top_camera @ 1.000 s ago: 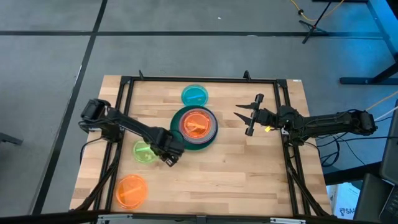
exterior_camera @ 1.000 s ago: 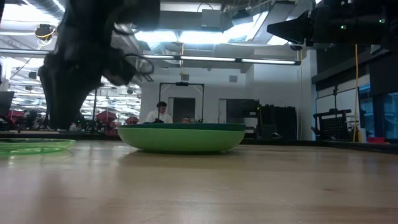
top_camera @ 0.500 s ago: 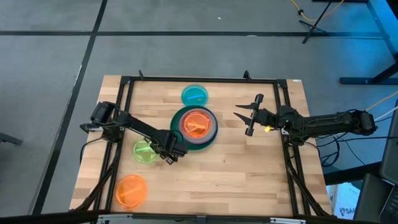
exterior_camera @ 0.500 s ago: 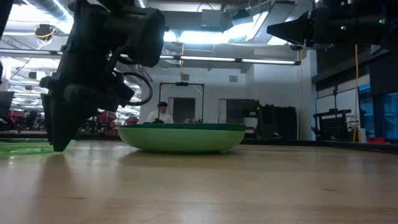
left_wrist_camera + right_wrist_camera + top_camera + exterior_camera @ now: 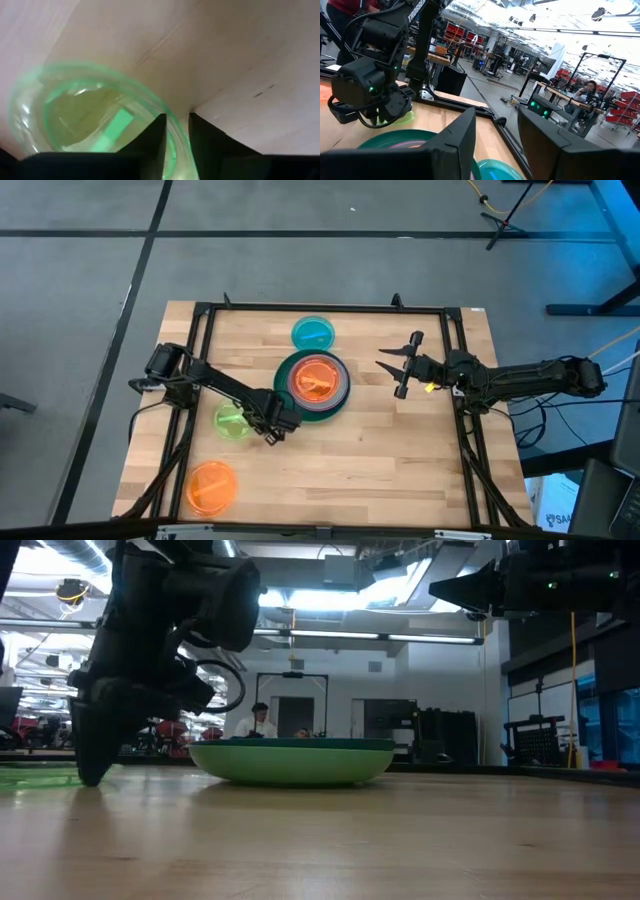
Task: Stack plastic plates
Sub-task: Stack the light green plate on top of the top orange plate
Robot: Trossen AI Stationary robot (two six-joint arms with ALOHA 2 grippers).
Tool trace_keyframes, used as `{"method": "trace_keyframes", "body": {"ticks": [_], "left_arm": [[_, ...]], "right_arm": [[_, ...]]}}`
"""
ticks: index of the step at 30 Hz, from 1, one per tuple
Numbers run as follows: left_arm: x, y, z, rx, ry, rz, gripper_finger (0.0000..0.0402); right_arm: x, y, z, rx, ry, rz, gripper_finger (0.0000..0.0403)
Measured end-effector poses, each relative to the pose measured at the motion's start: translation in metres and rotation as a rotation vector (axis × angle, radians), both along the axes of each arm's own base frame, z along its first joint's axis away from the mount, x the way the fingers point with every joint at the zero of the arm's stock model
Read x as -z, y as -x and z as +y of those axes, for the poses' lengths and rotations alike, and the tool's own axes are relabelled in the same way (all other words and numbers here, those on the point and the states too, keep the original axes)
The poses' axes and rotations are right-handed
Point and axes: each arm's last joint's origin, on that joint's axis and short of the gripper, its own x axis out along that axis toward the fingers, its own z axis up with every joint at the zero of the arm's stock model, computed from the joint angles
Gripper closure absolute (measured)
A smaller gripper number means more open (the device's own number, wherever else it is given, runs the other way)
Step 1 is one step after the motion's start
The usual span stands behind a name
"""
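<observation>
A stack of plates point(image 5: 316, 383) sits mid-table, a dark green one at the bottom and a translucent orange one on top. In the low view its lowest plate point(image 5: 290, 762) rests on the wood. A lime plate point(image 5: 230, 424) lies flat to the stack's left. A blue plate point(image 5: 313, 333) lies toward the far edge and a second orange plate point(image 5: 211, 486) near the near-left corner. My left gripper point(image 5: 268, 433) is down at the lime plate's right rim and closing on it. My right gripper point(image 5: 400, 365) hovers open to the right of the stack. My left gripper point(image 5: 177, 135) straddles the lime plate's rim point(image 5: 176, 131) on the side facing the stack, one finger inside the plate and one outside. The fingers come from above, slanting down, and their tips reach the table point(image 5: 88, 775). The plate lies flat on the wood.
A black frame rail point(image 5: 320, 308) runs around the tabletop. Bare wood point(image 5: 380, 470) shows toward the near-right. Beyond the far edge the low view shows a workshop with people far off point(image 5: 258, 720).
My left gripper has come down beside the lime plate until its fingertips reach the table at the plate's right rim, shifting slightly toward the table's left. The plates and my right arm have kept still.
</observation>
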Motion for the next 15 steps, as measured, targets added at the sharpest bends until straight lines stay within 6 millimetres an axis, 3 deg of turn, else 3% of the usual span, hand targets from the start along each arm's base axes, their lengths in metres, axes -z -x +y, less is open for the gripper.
{"method": "trace_keyframes", "body": {"ticks": [6,15], "left_arm": [[0.001,0.005,0.001,0.049,0.0,0.047,0.0393],[-0.019,0.014,0.005,0.088,-0.107,0.166,0.0399]], "right_arm": [[0.0,0.0,0.0,0.0,0.0,0.0,0.0259],[0.0,0.0,0.0,0.0,0.001,0.0,0.0259]]}}
